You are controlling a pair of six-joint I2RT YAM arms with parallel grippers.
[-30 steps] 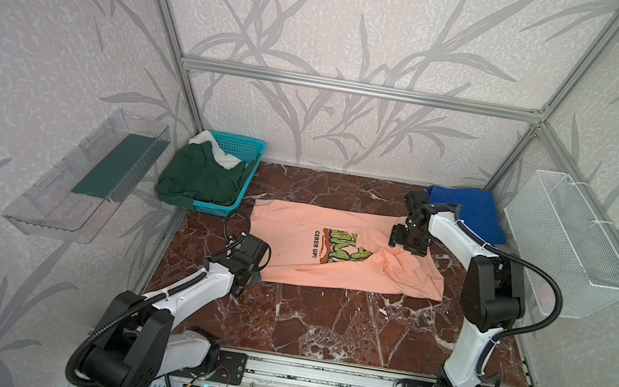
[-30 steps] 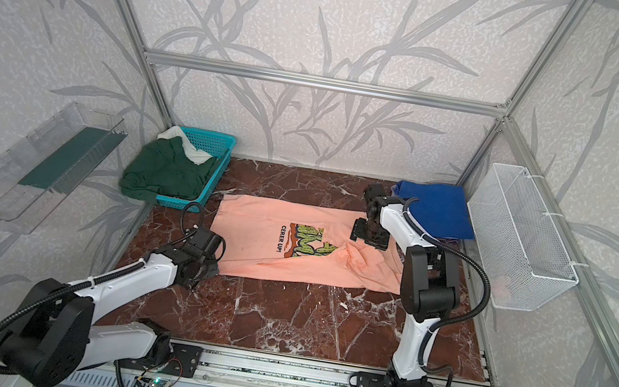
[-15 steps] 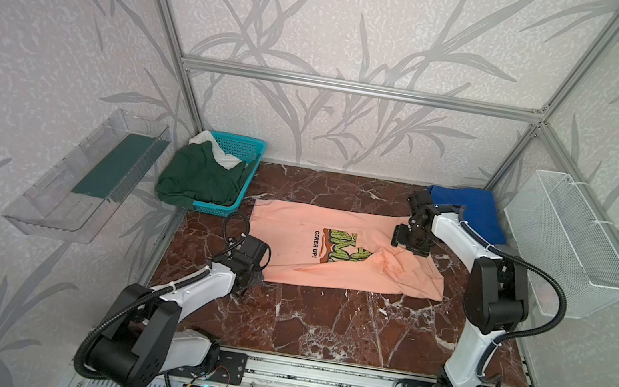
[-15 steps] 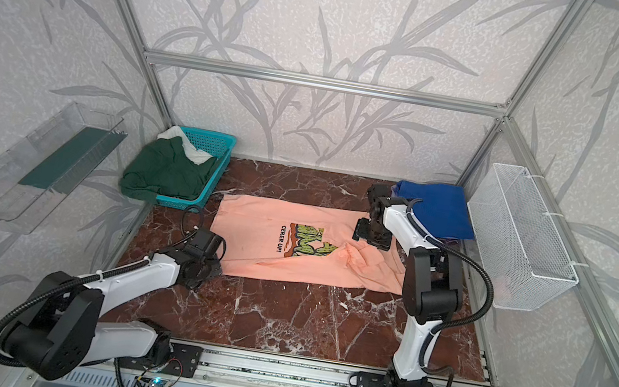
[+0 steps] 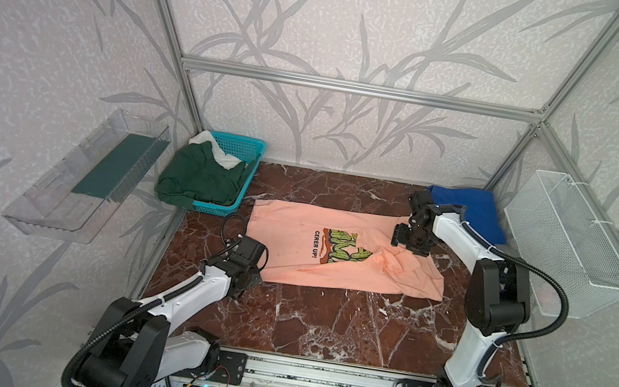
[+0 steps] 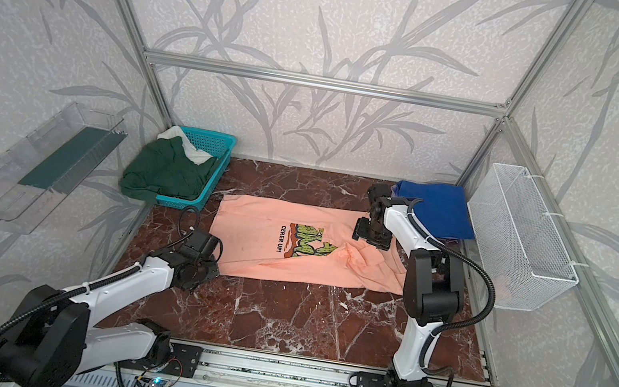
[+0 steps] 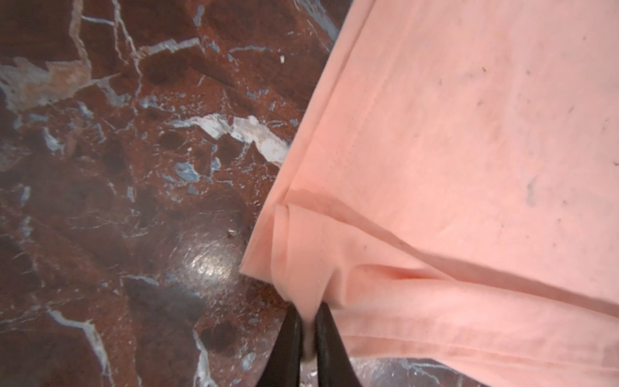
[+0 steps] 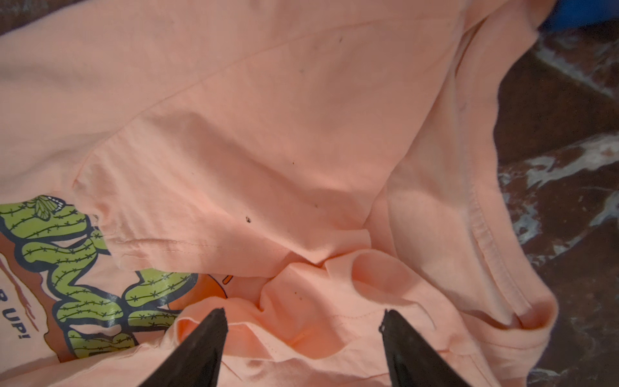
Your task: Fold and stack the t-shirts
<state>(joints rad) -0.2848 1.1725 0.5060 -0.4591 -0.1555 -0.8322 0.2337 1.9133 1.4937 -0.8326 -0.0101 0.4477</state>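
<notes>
One rumpled peach-pink t-shirt (image 5: 292, 238), corner pinched tight in left tool (image 7: 308, 313), right tool (image 8: 302, 313) spread wide above.

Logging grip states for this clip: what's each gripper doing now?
Left gripper: closed on a corner of the peach t-shirt.
Right gripper: open, holding nothing.

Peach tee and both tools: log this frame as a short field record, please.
peach tee: spread flat, print up, right end bunched
left tool: shut on peach tee's near-left corner
right tool: open, above the bunched end
blue tee: back right corner
green tee: heaped in basket, spilling over its edge
white tee: in basket, partly under green tee
</notes>
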